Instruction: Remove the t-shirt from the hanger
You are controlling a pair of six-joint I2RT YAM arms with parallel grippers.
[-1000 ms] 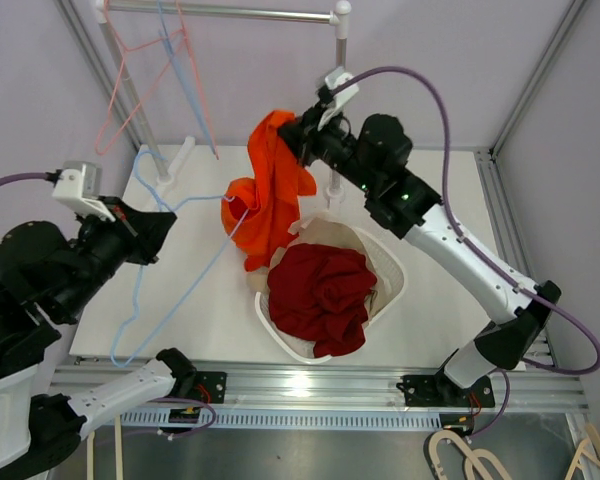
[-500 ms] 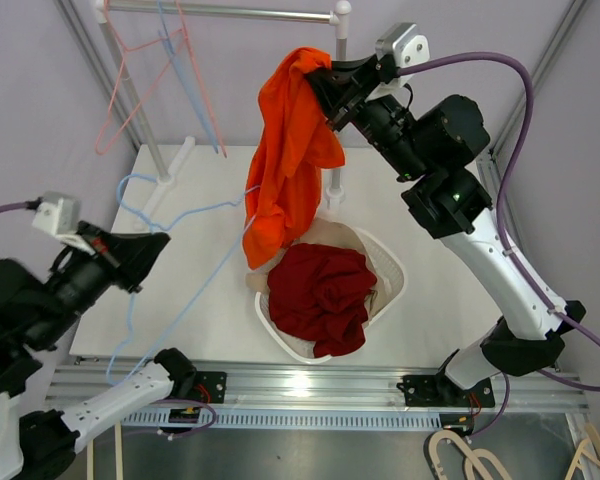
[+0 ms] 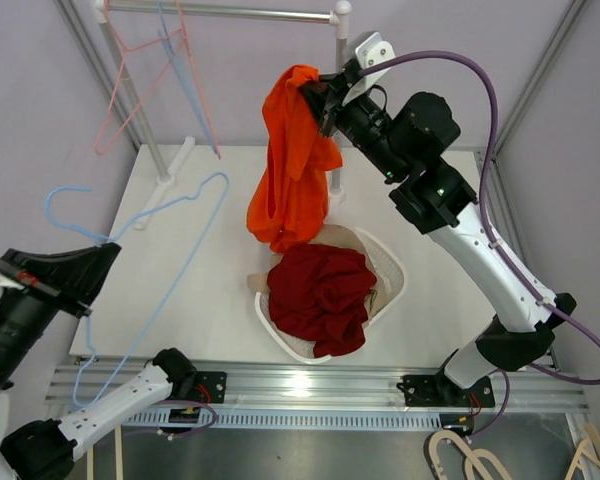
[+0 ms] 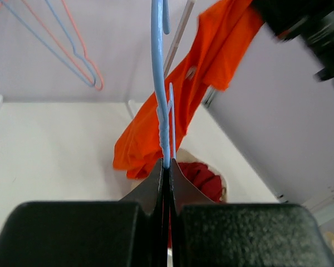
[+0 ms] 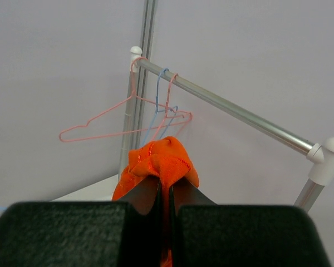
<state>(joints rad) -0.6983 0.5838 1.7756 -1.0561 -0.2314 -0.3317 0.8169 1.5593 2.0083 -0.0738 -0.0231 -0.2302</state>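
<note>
Starting at the right claw (image 3: 320, 100): pinched shut on a bunched top fold of the orange t-shirt (image 3: 290, 170), held high in the upper middle of the top view, just in front of the silver rail (image 3: 220, 12). Draped down from that pinch in one limp length, ending just above the white basket (image 3: 395, 275) and the dark red garment (image 3: 320, 290) heaped inside it. Clear of the tabletop (image 3: 440, 210), as far as can be told.

Moving to the left claw (image 3: 105, 255), at the lower left of the same view: clamped narrow on the light blue wire hanger (image 4: 158, 83), gripping the bare wire. Stretched across the left half of the tabletop, apart from the shirt, with a visible gap between the nearest corner of the wire and the cloth. No orange fabric threaded over either shoulder. Overlapping the shirt in the left wrist view, but seemingly only by line of sight.

Further out, upper left: spare hangers (image 3: 115, 110), pink and blue, hooked on the rail and not part of the job.

Judging from all this: separation apparently done, shirt in one claw and hanger in the other. Probably left: setting the shirt down, perhaps in the basket, and putting the hanger aside.
</note>
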